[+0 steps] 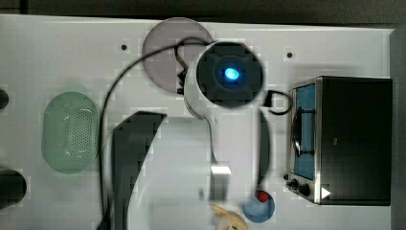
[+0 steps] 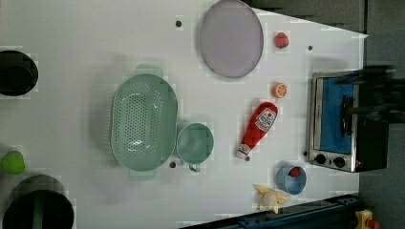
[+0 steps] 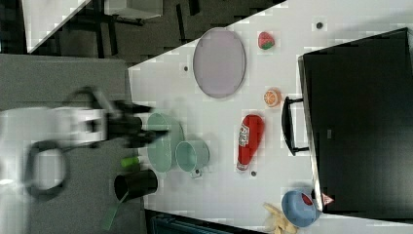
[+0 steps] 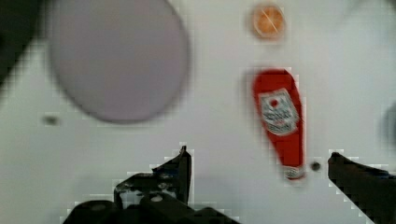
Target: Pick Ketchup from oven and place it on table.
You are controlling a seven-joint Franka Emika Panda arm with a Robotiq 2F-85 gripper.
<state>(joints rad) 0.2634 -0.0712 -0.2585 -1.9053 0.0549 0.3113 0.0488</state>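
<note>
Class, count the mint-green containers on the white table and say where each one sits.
2. The perforated green colander lies left of centre in the left view; the green cup sits touching its right side there, between the colander and the ketchup. Others may be hidden.

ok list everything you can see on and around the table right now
ketchup: 1, red with white cap, lying flat on the table in front of the oven
oven: 1, black and silver, blue glass door, at the left view's right edge
plate: 1, grey-lilac, empty
colander: 1, pale green
mug: 1, pale green, touching or next to the colander
orange slice: 1, between plate and oven
strawberry: 1, red, beside the plate
bowl: 1, blue, something red inside
banana: 1, yellow, next to the bowl
dark cups: 2, black, left view's left edge
green item: 1, between the cups
tool: 1, black, open, empty, above the ketchup
</note>
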